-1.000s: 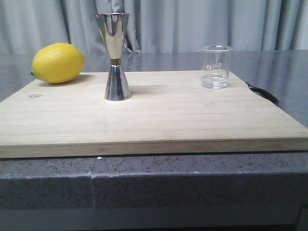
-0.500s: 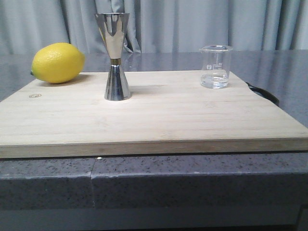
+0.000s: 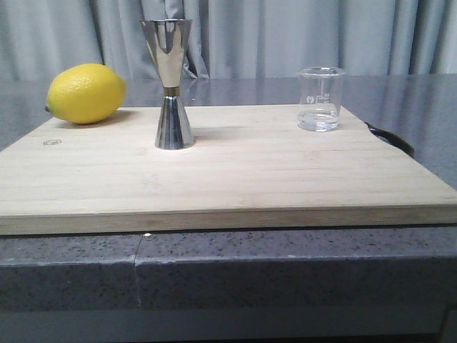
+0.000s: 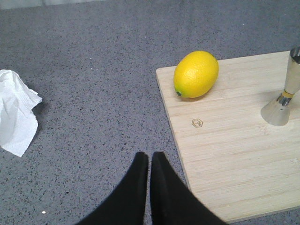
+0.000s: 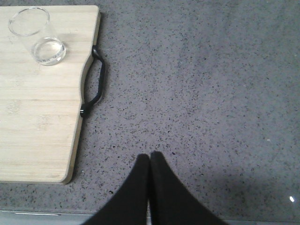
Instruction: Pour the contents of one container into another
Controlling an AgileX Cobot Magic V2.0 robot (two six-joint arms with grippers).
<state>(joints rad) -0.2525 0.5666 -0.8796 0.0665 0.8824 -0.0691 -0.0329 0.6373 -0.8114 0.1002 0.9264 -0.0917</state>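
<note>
1. The grey speckled countertop (image 3: 285, 275) carries everything; both arms hang over bare parts of it, off the board.
2. The wooden cutting board (image 3: 235, 179) lies flat on it, with a black handle (image 5: 93, 79) on its right edge.
3. The left gripper (image 4: 149, 161) has its black fingers pressed together with nothing between them, over the counter just off the board's left edge.
4. The right gripper (image 5: 150, 161) is likewise closed and empty, over the counter to the right of the board, well apart from the beaker.
5. A crumpled white tissue (image 4: 16, 112) lies on the counter, far left.
6. A lemon (image 3: 86, 93) rests on the board's far left corner.
7. The steel jigger (image 3: 171, 86) stands upright near the lemon, not touching it.
8. The clear glass beaker (image 3: 320, 98) stands upright at the far right corner, a little clear liquid inside, well apart from the jigger.
</note>
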